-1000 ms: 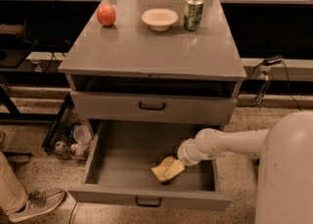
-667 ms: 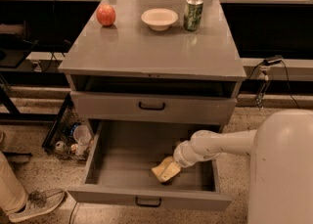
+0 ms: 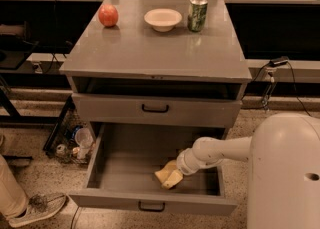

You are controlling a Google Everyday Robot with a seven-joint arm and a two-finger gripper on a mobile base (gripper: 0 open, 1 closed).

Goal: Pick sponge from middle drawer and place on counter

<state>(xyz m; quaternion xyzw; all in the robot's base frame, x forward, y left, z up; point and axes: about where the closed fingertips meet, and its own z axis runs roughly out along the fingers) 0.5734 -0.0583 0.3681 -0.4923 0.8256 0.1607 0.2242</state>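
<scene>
Shoe (image 3: 37, 208) and pale trouser leg of a person occupy the lower left corner. Beside the grey cabinet's left flank, a wire basket (image 3: 67, 138) on the floor holds small items.

On the table (image 3: 155, 53), along the far edge, stand a red apple (image 3: 108, 15) at left, a white bowl (image 3: 162, 19) at centre and a green can (image 3: 197, 14) upright at right, all apart from one another.

Below the table, the upper drawer (image 3: 200, 113) carries one black handle. The drawer (image 3: 115, 199) beneath it is pulled out and open.

The sponge (image 3: 161, 174) lies on the drawer floor, right of centre, near the front wall. The tool (image 3: 173, 177) is down inside the drawer, directly at the sponge's right side and overlapping it in this view. Whether the tool is released or clenched cannot be told.

The white arm (image 3: 220, 150) reaches in over the drawer's right wall from the robot body (image 3: 285, 173) at lower right.
</scene>
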